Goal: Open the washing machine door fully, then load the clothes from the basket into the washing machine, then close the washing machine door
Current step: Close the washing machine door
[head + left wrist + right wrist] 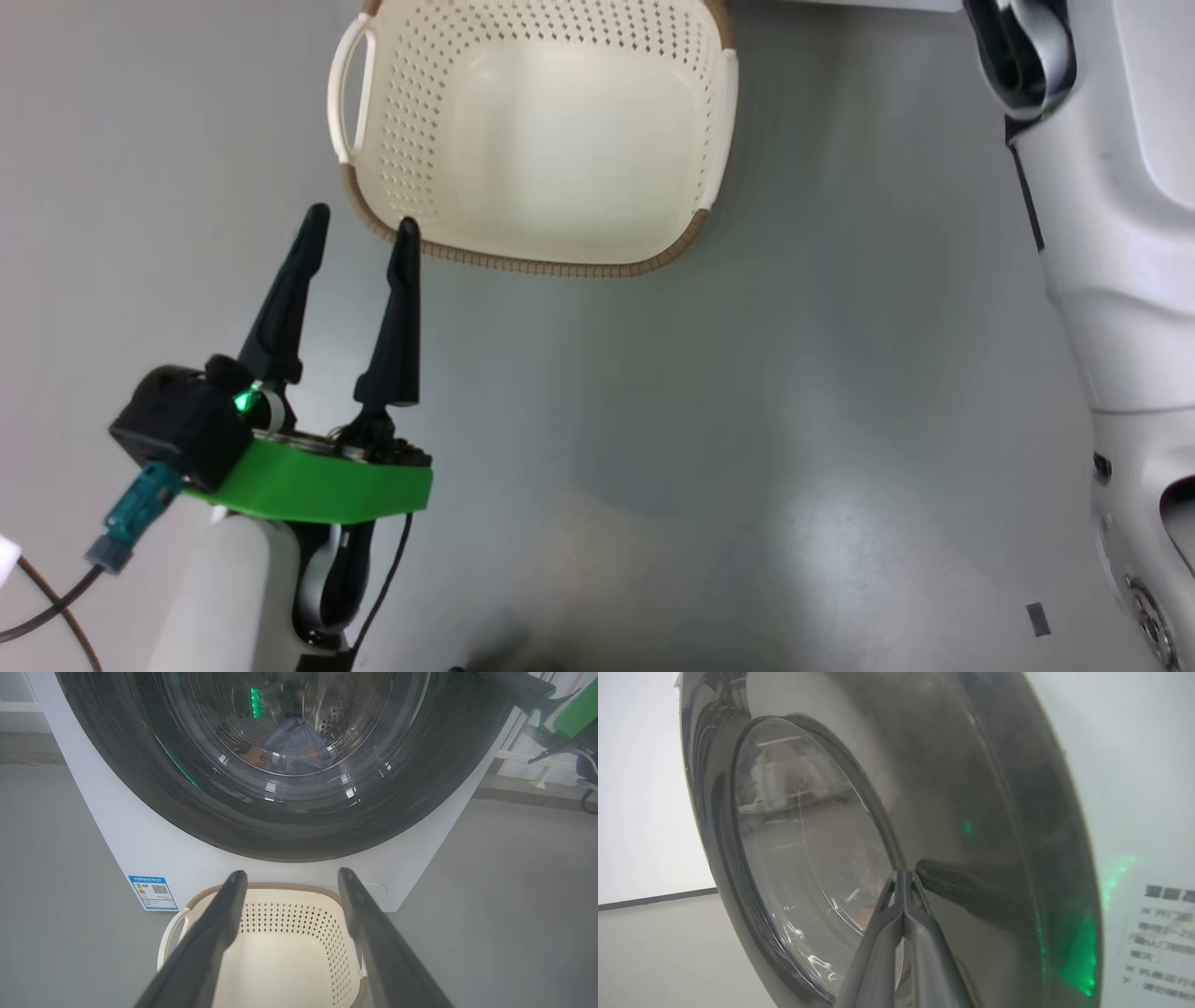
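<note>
The basket (523, 259) stands on the floor with nothing in it, and its far rim shows in the left wrist view (261, 887). My left gripper (362, 222) hovers open at its near left corner, fingers apart over the basket (292, 873). Behind the basket is the washing machine (140, 849). The washing machine door (289, 830) lies against the machine's front. Through its glass the clothes (299, 742) lie inside the drum. My right gripper (904, 873) is shut, holding nothing, with its tips pressed against the door's black rim (971, 788).
Grey floor spreads around the basket. A blue label sticker (153, 892) and a small round flap (376, 890) mark the machine's lower front. My pale right arm (1102, 233) fills the head view's right edge. A cable (47, 611) hangs at the lower left.
</note>
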`<state>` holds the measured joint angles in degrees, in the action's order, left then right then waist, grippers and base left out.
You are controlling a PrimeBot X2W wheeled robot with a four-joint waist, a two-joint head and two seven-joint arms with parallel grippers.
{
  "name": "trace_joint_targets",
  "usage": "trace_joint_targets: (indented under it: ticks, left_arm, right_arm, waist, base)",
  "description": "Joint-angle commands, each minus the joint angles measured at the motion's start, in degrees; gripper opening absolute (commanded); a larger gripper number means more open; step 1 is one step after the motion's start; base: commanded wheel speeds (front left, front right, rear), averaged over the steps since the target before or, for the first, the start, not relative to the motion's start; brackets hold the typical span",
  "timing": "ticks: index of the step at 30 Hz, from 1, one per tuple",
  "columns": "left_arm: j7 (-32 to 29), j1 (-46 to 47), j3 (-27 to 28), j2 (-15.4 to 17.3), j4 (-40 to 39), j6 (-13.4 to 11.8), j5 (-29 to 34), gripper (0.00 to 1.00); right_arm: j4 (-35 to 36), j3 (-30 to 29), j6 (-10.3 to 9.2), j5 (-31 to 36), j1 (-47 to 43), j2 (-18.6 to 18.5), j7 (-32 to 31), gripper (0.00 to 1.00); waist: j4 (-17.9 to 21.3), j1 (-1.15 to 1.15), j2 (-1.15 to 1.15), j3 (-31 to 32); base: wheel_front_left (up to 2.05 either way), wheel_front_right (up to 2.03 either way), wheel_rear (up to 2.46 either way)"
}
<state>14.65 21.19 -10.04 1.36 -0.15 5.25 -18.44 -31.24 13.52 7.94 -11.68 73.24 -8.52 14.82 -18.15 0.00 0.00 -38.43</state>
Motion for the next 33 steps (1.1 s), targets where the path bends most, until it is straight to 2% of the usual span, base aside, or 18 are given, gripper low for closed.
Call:
trace_joint_targets:
  ticks: [1, 8, 15, 20, 33]
  left_arm:
    - [0.3, -0.5, 2.4, 1.5, -1.0, -0.1, 0.4, 1.0]
    - [0.3, -1.5, 4.6, 1.5, -0.6, 0.5, 2.1, 1.0]
    - [0.3, -3.9, 7.6, 1.5, -0.2, 1.1, 4.6, 1.0]
    - [0.3, -6.3, 9.3, 1.5, -0.1, 1.4, 5.9, 1.0]
    - [0.3, -12.5, 12.7, 1.5, 0.9, 1.9, 8.6, 1.0]
  right_arm:
    - [1.7, 0.7, -0.45, -1.8, -2.2, 1.2, 0.2, 0.0]
    - [5.0, 7.0, -0.45, -8.7, -10.5, -1.1, 0.2, 0.0]
    - [9.1, 10.2, -0.45, -12.7, -19.7, -3.4, 0.2, 0.0]
    - [10.8, 10.2, -0.45, -14.2, -25.2, -4.1, 0.2, 0.0]
    - [13.7, 7.2, -0.45, -14.5, -37.5, -3.1, 0.2, 0.0]
  waist:
    - [0.8, 0.0, 0.0, 1.0]
    - [3.3, 0.0, 0.0, 4.8]
    - [6.5, 0.0, 0.0, 9.5]
    - [8.7, 0.0, 0.0, 13.5]
    - [14.4, 0.0, 0.0, 20.9]
  base:
    - [0.0, 0.0, 0.0]
    - [0.0, 0.0, 0.0]
    - [0.0, 0.0, 0.0]
    - [0.0, 0.0, 0.0]
    - [0.0, 0.0, 0.0]
